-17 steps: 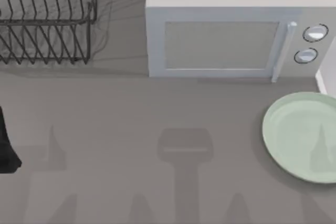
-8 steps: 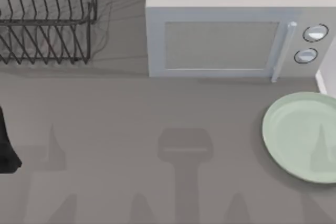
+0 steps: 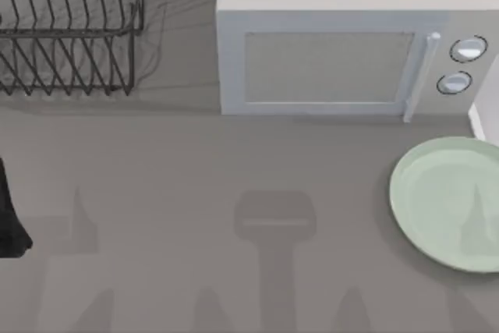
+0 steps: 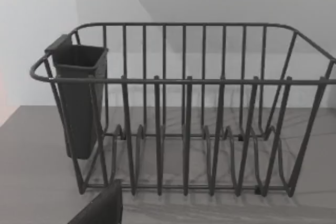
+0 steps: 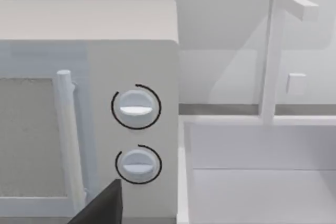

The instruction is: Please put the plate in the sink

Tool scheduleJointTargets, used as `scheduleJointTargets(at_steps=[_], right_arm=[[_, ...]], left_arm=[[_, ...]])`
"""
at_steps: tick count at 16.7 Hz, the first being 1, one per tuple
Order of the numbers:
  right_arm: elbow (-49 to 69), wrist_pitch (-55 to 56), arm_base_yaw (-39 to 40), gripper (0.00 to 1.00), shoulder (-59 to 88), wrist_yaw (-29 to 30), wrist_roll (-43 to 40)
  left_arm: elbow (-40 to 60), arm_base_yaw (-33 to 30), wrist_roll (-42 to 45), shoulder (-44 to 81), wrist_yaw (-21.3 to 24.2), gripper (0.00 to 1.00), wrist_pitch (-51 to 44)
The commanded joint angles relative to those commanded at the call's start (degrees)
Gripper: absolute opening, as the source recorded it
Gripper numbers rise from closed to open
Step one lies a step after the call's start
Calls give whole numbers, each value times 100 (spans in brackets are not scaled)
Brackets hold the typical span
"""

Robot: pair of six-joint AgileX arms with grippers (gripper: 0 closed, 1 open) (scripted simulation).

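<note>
A: What lies nearest on the grey table (image 3: 195, 161)?
B: The large round pale mint-green plate (image 3: 444, 200), flat at the table's right edge, nothing touching it.

A: And the arms?
B: A dark part of the left arm (image 3: 9, 220) sits at the left edge; whether either gripper's jaws are apart or together, I cannot tell.

A: Farther back?
B: The white-grey microwave with two round knobs (image 3: 343, 56), and the black wire dish rack (image 4: 184, 114) far left. The white-rimmed recessed sink (image 5: 257, 177) sits just beside the microwave, behind the plate.
</note>
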Motion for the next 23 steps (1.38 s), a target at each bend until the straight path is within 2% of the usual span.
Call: scheduleJointTargets(at_steps=[6, 18, 23], right_arm=[[1432, -1093, 409, 100, 1631, 4, 438], [6369, -4962, 1956, 100, 8433, -13, 1938], [7817, -6035, 2354, 100, 10388, -8, 2371]], left_arm=[[0, 0, 0, 0, 0, 100, 0], [0, 0, 0, 0, 0, 100, 0], [0, 0, 0, 0, 0, 100, 0]])
